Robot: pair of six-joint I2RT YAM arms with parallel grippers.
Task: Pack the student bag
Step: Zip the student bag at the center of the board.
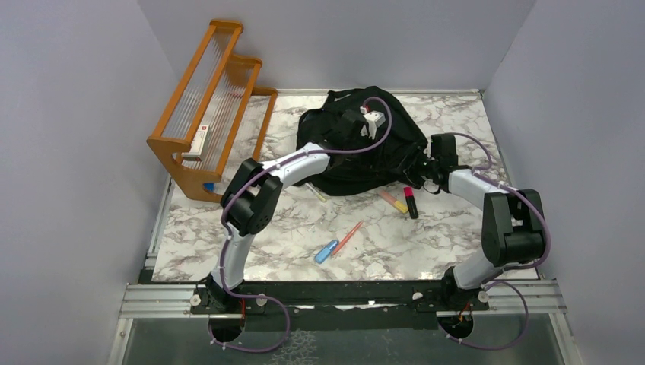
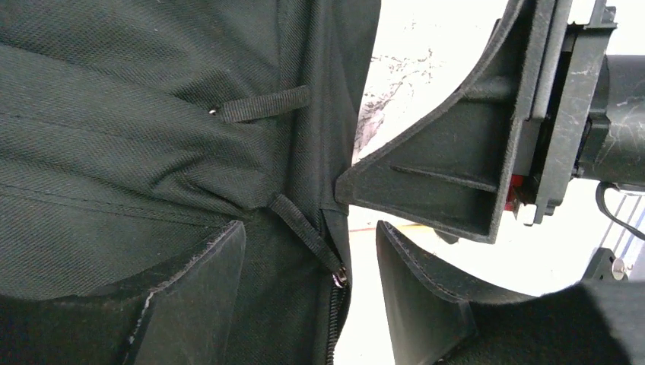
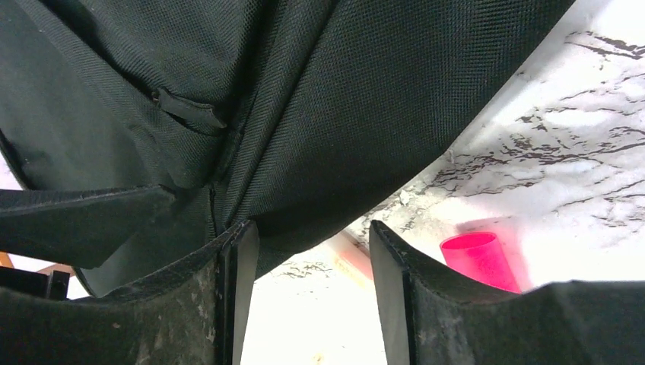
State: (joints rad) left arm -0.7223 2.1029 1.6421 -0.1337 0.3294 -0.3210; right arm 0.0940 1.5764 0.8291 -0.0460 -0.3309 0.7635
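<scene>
The student bag (image 1: 395,144), a slumped mound of black woven fabric, lies at the far middle of the marbled tabletop (image 1: 304,228). The left gripper (image 2: 308,228) hangs over it, spread around a flat webbing zip pull (image 2: 293,217). The right gripper (image 3: 312,228), likewise spread, meets the bag's right edge.

A large, soft black fabric backpack (image 1: 357,152) blocks everything ahead and to the left of the left gripper (image 2: 304,258), and its zip seam runs between the spread jaws. The right gripper (image 3: 312,243) crowds in close on that gripper's right. Between the right gripper's own parted jaws lie the backpack's edge and white marbled tabletop (image 3: 578,152). Backpack cloth overhangs above, and a marker with a pink end (image 3: 479,258) lies just to its right.
</scene>
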